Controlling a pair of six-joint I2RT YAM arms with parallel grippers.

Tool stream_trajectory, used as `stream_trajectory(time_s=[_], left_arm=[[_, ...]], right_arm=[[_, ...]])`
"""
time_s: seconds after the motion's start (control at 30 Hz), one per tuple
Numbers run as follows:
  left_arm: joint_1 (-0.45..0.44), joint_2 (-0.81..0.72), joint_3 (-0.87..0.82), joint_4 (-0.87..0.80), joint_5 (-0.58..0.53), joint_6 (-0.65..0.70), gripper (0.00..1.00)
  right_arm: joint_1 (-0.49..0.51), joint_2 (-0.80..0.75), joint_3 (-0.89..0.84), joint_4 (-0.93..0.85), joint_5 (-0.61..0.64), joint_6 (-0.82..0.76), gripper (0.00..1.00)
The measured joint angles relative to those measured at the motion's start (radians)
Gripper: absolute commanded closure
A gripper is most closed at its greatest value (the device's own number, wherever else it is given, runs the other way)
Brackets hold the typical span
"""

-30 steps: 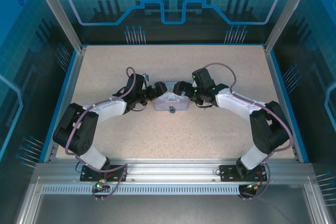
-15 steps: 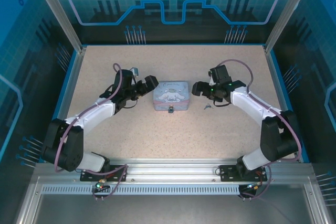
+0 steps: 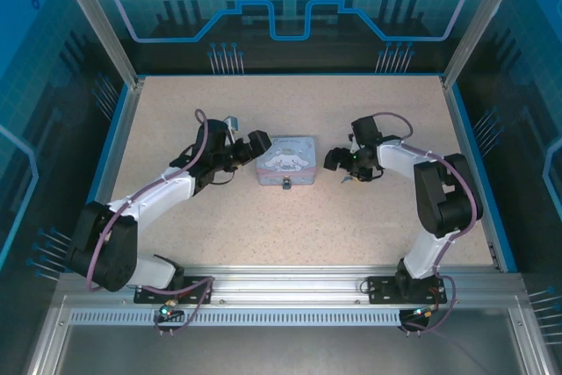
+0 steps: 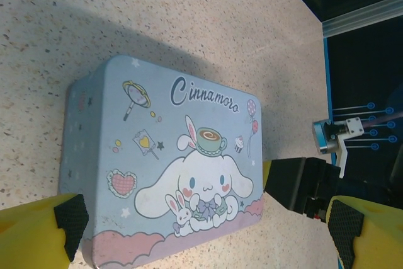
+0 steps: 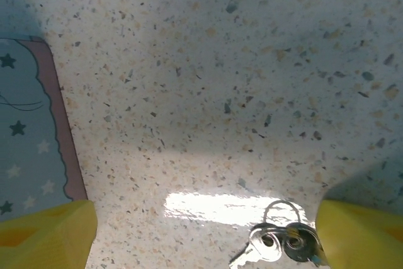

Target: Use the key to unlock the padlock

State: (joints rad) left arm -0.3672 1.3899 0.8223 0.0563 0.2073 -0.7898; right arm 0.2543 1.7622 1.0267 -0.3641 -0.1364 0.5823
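I found the key (image 5: 267, 249) between my right gripper's (image 5: 201, 237) wide jaws, close to one finger; left gripper (image 4: 208, 218) gaped too.

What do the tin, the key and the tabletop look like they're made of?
Tin: probably thin painted metal, with a smooth printed lid and rounded pressed corners. Key: bare silvery metal, shiny, on a ring. Tabletop: speckled beige, stone-look or laminate; the glare patch suggests a smooth finish.
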Motion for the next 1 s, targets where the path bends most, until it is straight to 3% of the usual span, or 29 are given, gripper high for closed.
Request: stream_trajectory(time_s=[0.6, 0.8, 1.0], left_arm=[[-0.039, 0.065, 0.019, 0.016, 0.001, -0.025, 0.01], [-0.043, 0.066, 0.019, 0.032, 0.007, -0.026, 0.01], [-0.043, 0.066, 0.019, 0.038, 0.008, -0.034, 0.01]], right_arm=[[0.035, -0.158, -0.214, 0.14, -0.063, 0.024, 0.11], [0.074, -0.247, -0.268, 0.069, -0.039, 0.051, 0.12], [0.101, -0.258, -0.201, -0.059, 0.076, 0.032, 0.22]])
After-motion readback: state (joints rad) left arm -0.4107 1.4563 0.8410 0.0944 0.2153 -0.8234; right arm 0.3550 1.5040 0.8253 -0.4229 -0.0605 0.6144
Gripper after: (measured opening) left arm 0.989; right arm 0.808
